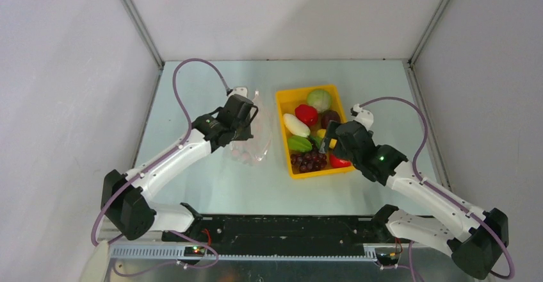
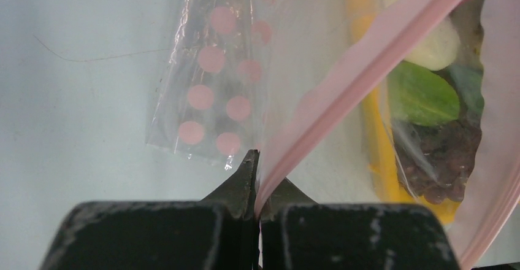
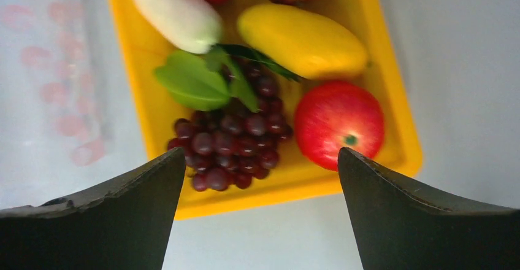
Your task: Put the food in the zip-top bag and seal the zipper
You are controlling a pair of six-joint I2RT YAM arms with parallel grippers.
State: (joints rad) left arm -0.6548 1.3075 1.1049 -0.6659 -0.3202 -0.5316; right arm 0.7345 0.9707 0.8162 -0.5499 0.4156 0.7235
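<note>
Now one zip-top bag [image 2: 211, 92], zipper [image 2: 368, 55] in clenched left fingers [image 2: 236, 190]; right fingers [image 3: 122, 215] apart over one tray [image 3: 398, 129].

- The top camera sits high up behind both arms and looks down on the whole pale grey table [image 1: 211, 179] from far away.
- The left wrist camera peeks past the left gripper [image 2: 256, 159], very near the clear plastic bag with pink dots [image 2: 208, 92].
- The right wrist camera looks down past the right gripper [image 3: 260, 153], near the yellow plastic tray [image 3: 392, 92].
- All three see the bag and tray.
</note>
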